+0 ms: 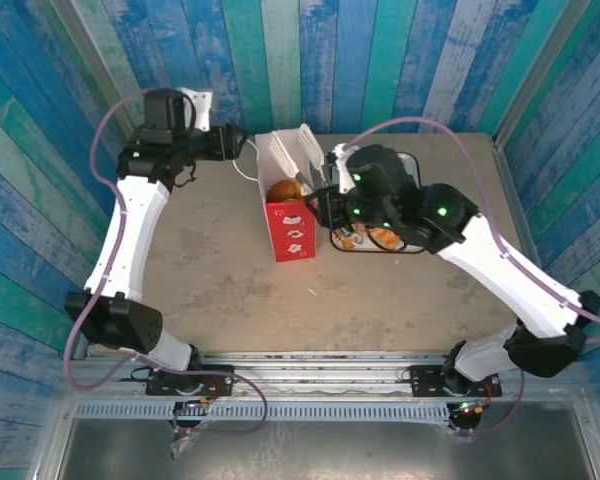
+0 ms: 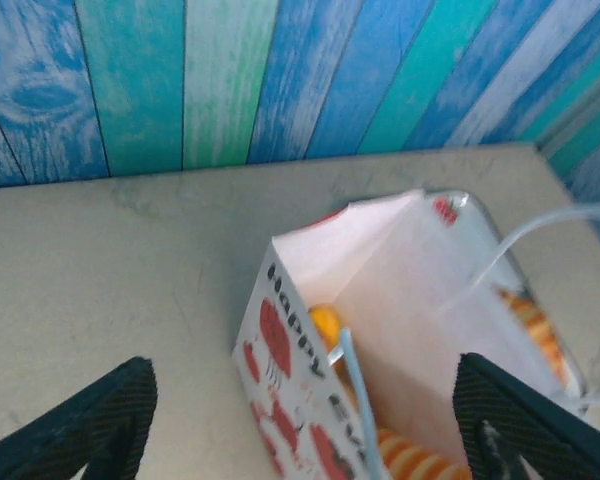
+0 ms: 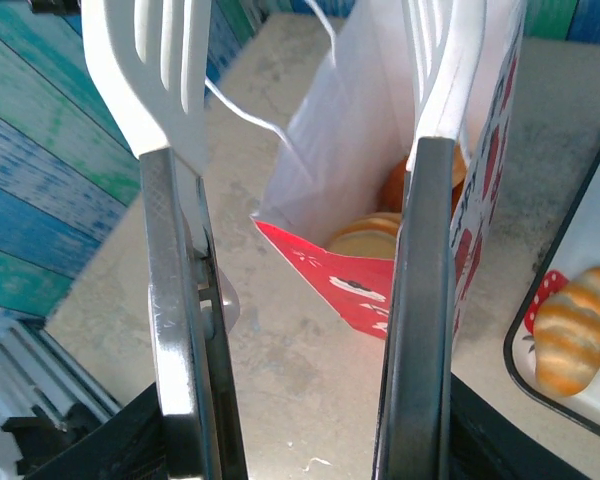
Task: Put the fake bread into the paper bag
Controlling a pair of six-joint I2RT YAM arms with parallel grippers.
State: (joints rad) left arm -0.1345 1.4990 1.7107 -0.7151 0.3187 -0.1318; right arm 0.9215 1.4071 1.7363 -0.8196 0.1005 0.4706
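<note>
1. The paper bag (image 1: 290, 228) stands on the tabletop (image 1: 210, 280) at the centre of the top view, just left of the tray (image 3: 595, 225). Some bread (image 3: 365, 240) lies inside the bag, and more sits on the tray.
2. The right tool (image 1: 328, 205) is clamped on a pair of tongs (image 3: 170, 250). Their white slotted tips stand apart over the bag's mouth with nothing between them.
3. The left tool (image 2: 305, 385) is spread wide, one finger on either side of the bag's rim at the bottom of its wrist view. I cannot tell whether either finger touches the paper.
4. The step in hand is probably fetching the next piece. Lift the tongs straight up out of the mouth, clear of the thin handle loops (image 3: 255, 120), which could snag.
5. The roll (image 3: 570, 330) at the right edge of the right wrist view lies with its long axis running from upper right to lower left. Pinch it across its narrow width.
6. The bag's long axis appears to run upward, with the mouth open at the top. Drop each piece end-first down that axis so the light bag is not pushed over.
</note>
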